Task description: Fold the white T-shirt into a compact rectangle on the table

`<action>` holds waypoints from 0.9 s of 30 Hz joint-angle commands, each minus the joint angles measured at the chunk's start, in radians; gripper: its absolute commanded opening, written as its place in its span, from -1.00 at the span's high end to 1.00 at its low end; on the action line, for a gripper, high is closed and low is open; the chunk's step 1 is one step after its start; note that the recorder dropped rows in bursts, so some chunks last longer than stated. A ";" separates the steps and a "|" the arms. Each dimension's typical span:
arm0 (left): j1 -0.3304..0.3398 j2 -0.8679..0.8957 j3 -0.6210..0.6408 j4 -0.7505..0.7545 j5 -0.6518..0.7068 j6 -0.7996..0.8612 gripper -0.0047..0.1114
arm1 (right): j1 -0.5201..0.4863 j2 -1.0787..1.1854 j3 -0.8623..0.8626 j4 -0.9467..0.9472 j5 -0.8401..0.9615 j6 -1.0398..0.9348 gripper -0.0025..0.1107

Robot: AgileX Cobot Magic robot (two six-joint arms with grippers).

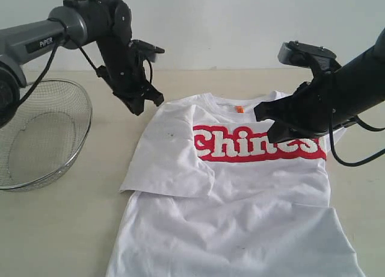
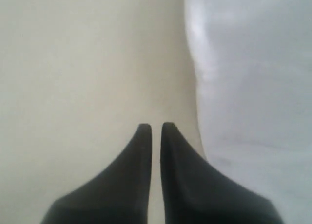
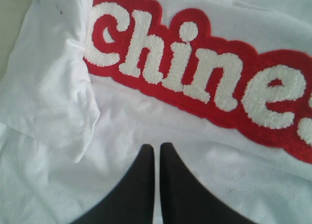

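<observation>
A plain pale wall [image 1: 210,24] backs a wide beige table [image 1: 72,229], matte and faintly specked. The white T-shirt [image 1: 240,217] lies chest-up on it, one sleeve [image 1: 171,150] folded in over the chest. Left of the shirt in the exterior view stands a round wire-mesh basket [image 1: 84,108]. The right gripper [image 3: 157,147] hovers over the shirt's red-and-white lettering [image 1: 252,146], jaws together, holding nothing. The left gripper [image 2: 156,126] hangs above bare table just beside the shirt's edge, likewise closed and empty. A small orange tag [image 1: 239,109] sits at the shirt's collar.

Frontal overview; wrist close-ups, shirt [image 1: 240,199] shared
</observation>
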 commanded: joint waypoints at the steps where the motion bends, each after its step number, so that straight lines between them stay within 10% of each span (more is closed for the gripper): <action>1: -0.002 -0.030 -0.026 -0.093 -0.001 -0.014 0.84 | 0.003 -0.004 -0.003 0.002 -0.009 -0.009 0.96; 27: -0.041 -0.216 0.364 -0.270 -0.001 0.053 0.84 | 0.003 -0.004 -0.003 0.006 -0.015 -0.025 0.96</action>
